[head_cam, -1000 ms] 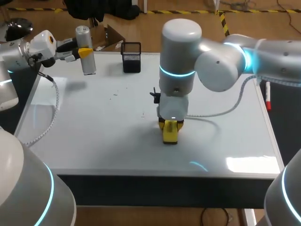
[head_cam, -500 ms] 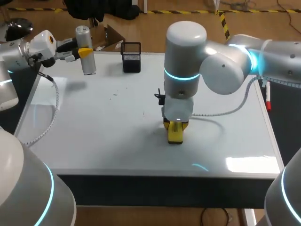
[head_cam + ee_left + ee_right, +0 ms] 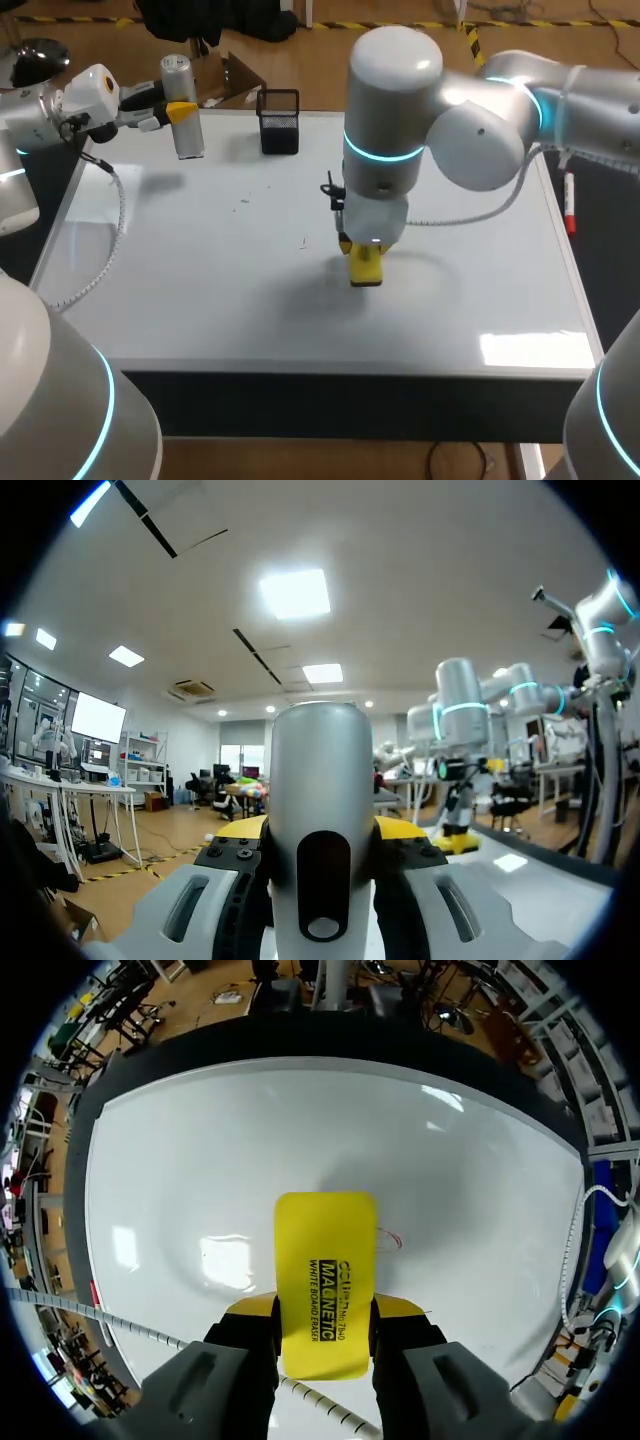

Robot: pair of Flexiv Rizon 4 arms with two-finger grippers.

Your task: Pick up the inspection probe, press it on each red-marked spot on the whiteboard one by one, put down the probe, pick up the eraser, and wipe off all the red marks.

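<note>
Two grippers, both full. The right gripper [image 3: 366, 262] [image 3: 325, 1312] clamps the yellow eraser [image 3: 366, 270] [image 3: 325, 1270] from two sides and holds it low over the middle of the whiteboard [image 3: 200, 280]. Contact with the surface cannot be made out. A faint red mark [image 3: 392, 1241] shows on the whiteboard just beside the eraser. At the whiteboard's far left corner, the left gripper [image 3: 181, 110] [image 3: 320, 832] is closed around the silver inspection probe [image 3: 178, 75] [image 3: 321, 770], held upright. A black mesh holder [image 3: 279, 122] sits at the whiteboard's far edge.
</note>
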